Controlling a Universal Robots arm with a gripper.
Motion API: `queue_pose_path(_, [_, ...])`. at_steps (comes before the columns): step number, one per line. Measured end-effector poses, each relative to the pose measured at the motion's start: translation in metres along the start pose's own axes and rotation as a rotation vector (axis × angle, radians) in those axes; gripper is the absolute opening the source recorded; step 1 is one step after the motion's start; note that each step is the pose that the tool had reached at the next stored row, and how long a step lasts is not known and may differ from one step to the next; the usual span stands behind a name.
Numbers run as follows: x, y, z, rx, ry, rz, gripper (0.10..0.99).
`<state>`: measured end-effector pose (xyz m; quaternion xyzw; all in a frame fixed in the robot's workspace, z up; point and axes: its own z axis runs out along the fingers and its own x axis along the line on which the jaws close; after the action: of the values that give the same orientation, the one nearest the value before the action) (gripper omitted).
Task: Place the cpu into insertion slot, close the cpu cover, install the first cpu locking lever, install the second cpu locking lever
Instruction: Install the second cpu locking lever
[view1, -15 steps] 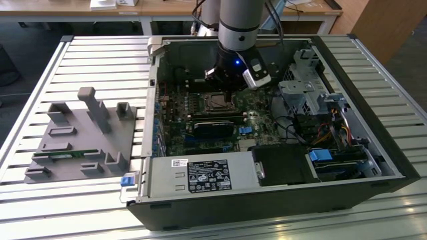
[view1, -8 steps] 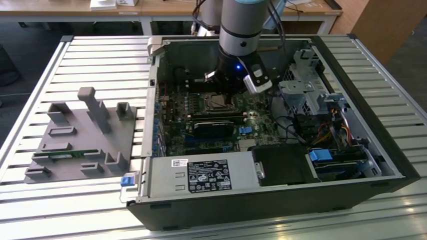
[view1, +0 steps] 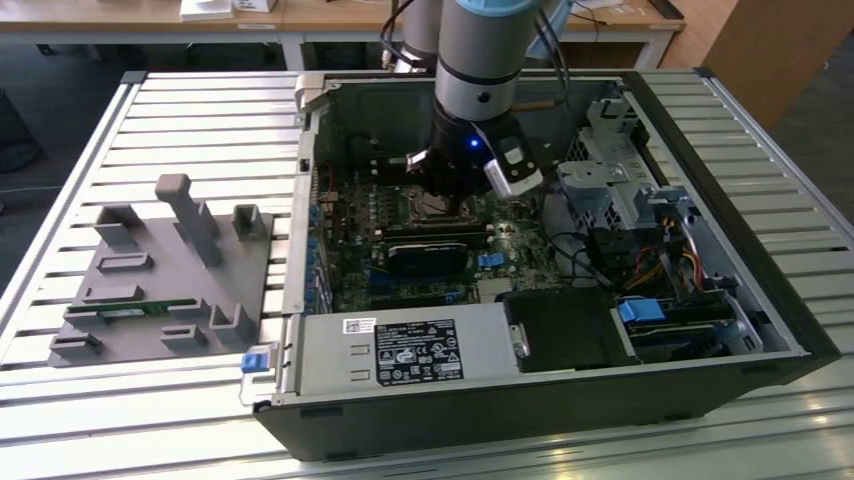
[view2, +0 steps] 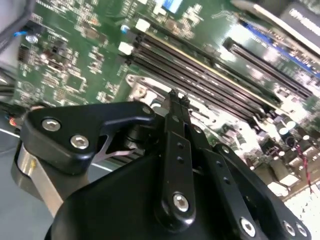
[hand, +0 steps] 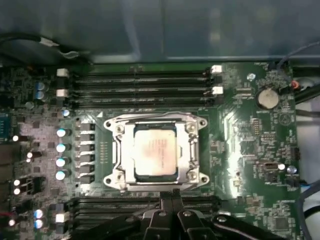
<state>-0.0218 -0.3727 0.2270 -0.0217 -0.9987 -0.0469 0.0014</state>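
In the first wrist view the cpu (hand: 155, 152), a dull silver square, lies in the insertion slot on the green board. The cpu cover (hand: 191, 145), a silvery frame, lies flat around it. My gripper (hand: 172, 196) hovers just off one edge of the socket, fingers pressed together with nothing between them. The second wrist view has the same shut fingertips (view2: 176, 97) over the socket's metal frame (view2: 137, 87). In the exterior view the gripper (view1: 447, 195) hangs inside the open computer case, right over the insertion slot (view1: 430, 210).
Long black memory slots (hand: 140, 80) flank the socket on two sides. A black card (view1: 427, 255), a power supply (view1: 400, 350), a drive cage (view1: 614, 170) and cables (view1: 654, 265) crowd the case. A grey fixture (view1: 160, 270) sits on the slatted table at the exterior view's left.
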Motion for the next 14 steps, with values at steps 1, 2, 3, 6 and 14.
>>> queue_pose_path(1, [0.0027,-0.0002,0.0001,0.000,-0.0001,0.000,0.106])
queue_pose_path(2, [0.0057,-0.0004,0.0002,0.000,0.0000,0.000,0.106])
queue_pose_path(3, [0.0083,-0.0006,0.0003,0.000,-0.0001,0.000,0.106])
queue_pose_path(6, [0.0141,-0.0012,0.0011,0.000,0.0000,0.000,0.106])
queue_pose_path(14, [0.0278,-0.0085,0.0016,-0.005,0.0002,0.000,0.106])
